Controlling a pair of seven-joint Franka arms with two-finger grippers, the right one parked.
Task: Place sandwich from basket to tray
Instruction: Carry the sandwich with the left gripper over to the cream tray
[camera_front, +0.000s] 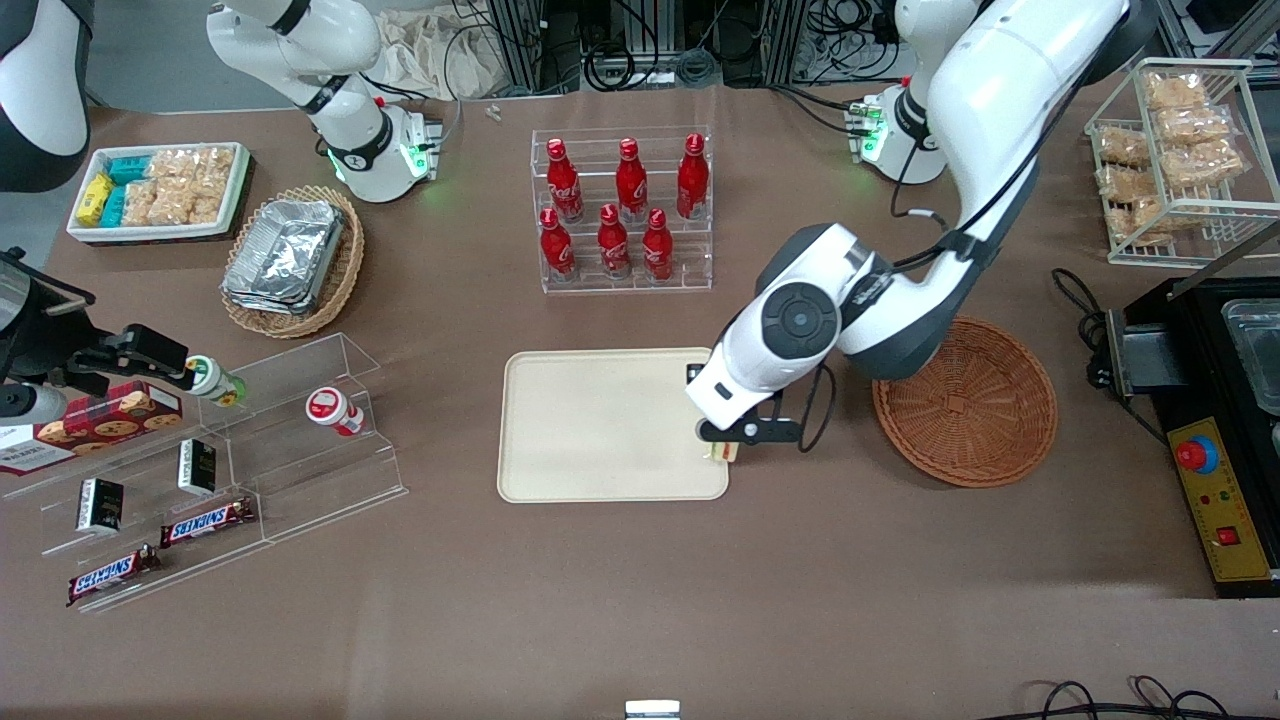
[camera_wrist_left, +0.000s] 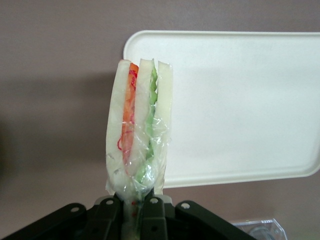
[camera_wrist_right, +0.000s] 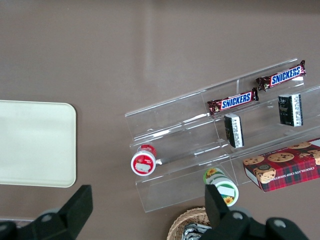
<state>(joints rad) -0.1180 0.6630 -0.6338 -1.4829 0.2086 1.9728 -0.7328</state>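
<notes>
Front view: gripper (camera_front: 722, 447), jaws clamped on the plastic-wrapped triangular sandwich (camera_wrist_left: 139, 131), hangs over the cream rectangular tray's (camera_front: 590, 425) corner.

A brown cloth-covered table (camera_front: 640, 600) fills the scene, with tangled black cables (camera_front: 640, 45) along its upper edge.

Clear glossy film wraps the sandwich (camera_wrist_left: 139, 131) in the claw (camera_wrist_left: 134, 210) over the smooth matt plastic tray (camera_wrist_left: 240, 105).
</notes>
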